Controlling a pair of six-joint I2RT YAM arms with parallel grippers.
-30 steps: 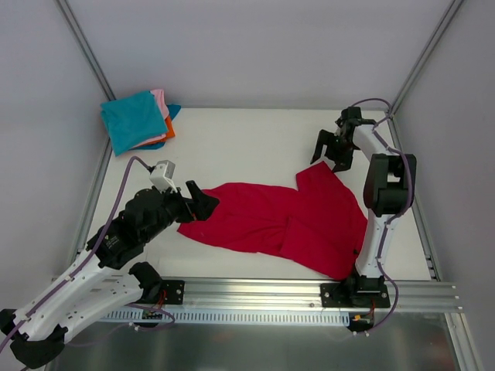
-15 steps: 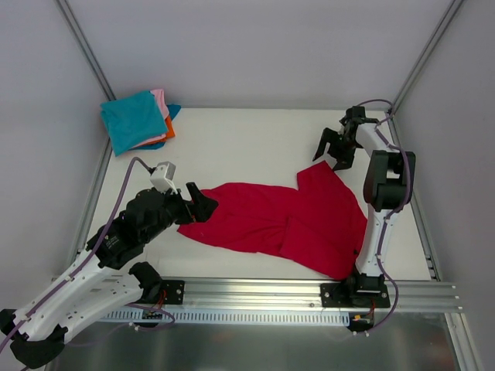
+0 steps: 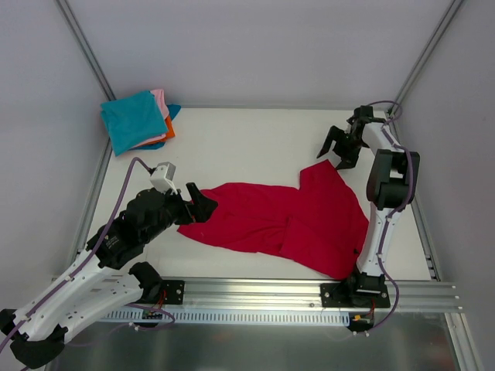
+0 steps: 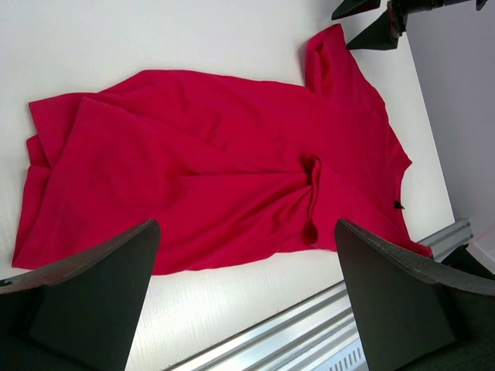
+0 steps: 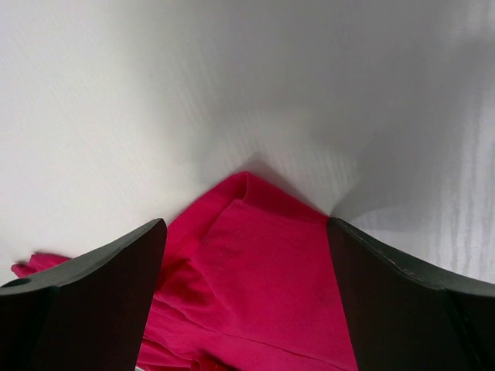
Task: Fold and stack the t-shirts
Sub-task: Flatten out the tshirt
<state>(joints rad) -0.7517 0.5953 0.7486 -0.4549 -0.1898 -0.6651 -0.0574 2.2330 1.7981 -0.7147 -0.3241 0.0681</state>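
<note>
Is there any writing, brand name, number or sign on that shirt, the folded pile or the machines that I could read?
None can be read.
Large bright red cloth t-shirt: plain; a tiny dark mark by its neckline is too small to tell.
Stack of folded t-shirts, teal on top: no print shows.
Small parts on the metal rail under the arm bases: too small to read.

Top view overhead, wide; both wrist views close, downward, sharing red t-shirt (image 3: 286,220).
</note>
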